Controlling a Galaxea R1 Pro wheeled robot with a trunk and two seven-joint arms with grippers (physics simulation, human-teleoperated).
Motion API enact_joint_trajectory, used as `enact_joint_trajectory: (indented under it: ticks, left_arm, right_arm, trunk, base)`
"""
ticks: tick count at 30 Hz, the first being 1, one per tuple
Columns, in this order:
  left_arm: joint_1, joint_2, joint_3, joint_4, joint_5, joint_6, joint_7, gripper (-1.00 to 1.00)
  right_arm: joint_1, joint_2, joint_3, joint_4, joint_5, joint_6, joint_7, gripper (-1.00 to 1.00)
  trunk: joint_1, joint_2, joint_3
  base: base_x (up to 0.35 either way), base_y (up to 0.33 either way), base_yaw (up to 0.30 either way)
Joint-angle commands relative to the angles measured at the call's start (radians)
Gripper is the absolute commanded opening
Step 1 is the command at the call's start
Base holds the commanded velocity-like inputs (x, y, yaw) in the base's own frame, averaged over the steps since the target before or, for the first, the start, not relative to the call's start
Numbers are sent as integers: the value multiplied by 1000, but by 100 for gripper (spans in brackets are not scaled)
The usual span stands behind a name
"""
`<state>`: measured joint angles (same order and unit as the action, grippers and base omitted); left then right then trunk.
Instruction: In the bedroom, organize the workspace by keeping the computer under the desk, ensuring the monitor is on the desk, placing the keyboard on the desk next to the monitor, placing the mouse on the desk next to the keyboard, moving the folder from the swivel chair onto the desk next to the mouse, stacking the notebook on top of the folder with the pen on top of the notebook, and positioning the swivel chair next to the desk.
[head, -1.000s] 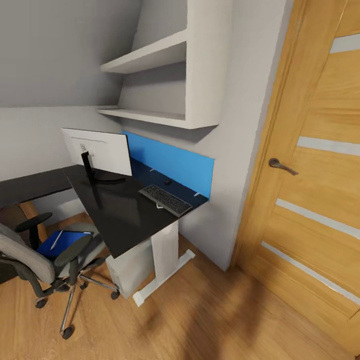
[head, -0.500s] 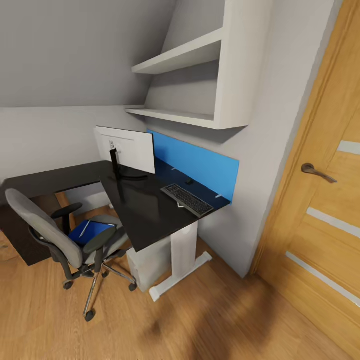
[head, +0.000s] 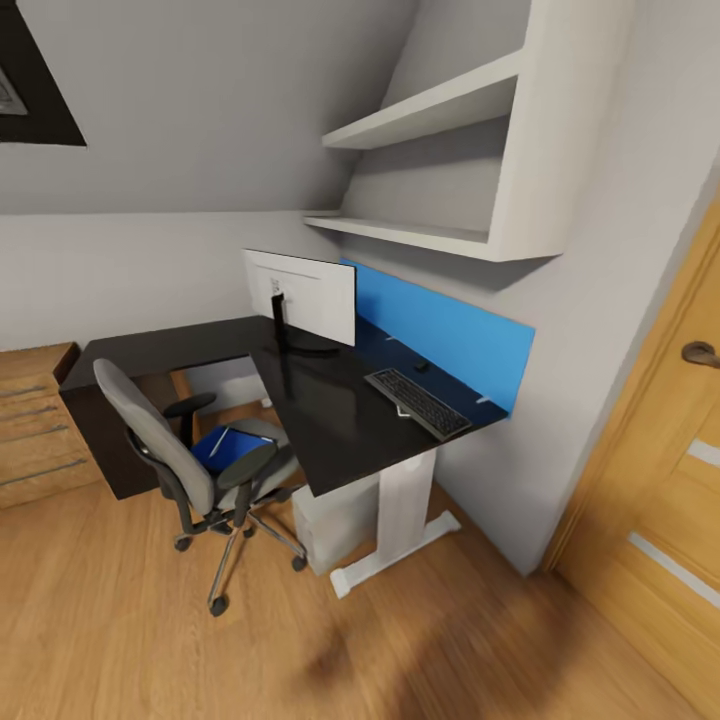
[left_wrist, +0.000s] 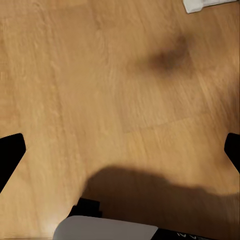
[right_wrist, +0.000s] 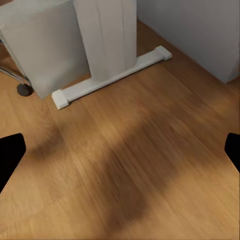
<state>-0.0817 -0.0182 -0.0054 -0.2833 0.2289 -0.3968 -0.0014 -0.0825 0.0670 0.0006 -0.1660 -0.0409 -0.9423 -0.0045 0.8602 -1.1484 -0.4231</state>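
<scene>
Folder (head: 222, 447) lies flat on chair (head: 200, 460) seat, pen (head: 219, 440) on it, chair just beside desk (head: 330, 420). Both grippers aim at floor (left_wrist: 100, 100), well apart from folder; both jaws spread, empty. Nearer arm: cannot tell.

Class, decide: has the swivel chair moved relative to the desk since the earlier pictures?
No. The swivel chair keeps its place beside the desk; the camera turned, shifting the whole view.

Head view looks down across the desk (head: 330, 420); both wrist views face the floor (right_wrist: 150, 165) nearby.
</scene>
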Motion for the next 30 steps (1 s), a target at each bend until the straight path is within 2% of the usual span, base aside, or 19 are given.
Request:
enact_joint_trajectory:
  ticks: [1, 16, 19, 21, 30]
  left_arm:
    - [-1, 0, -1, 1, 5, -3, 0, 100]
    - [-1, -1, 1, 1, 3, -6, 0, 100]
    - [0, -2, 1, 1, 4, -63, -2, 100]
    - [-1, -3, 3, 1, 8, -134, -1, 100]
    - [0, -8, 4, -1, 9, -158, 3, 100]
  right_arm:
    - [0, 0, 1, 0, -4, -3, 0, 100]
    - [0, 0, 1, 0, -4, -3, 0, 100]
    - [0, 0, 1, 0, -4, -3, 0, 100]
    - [0, -1, 1, 0, -3, -2, 0, 100]
    - [0, -1, 2, 2, -2, -1, 1, 100]
  trunk:
    - [0, -1, -1]
    - [0, -1, -1]
    - [0, -1, -1]
    - [0, -1, -1]
    - [4, -8, -4]
  base:
    - [0, 0, 288]
    - [0, 0, 288]
    - [0, 0, 288]
    - [0, 0, 288]
    - [0, 0, 288]
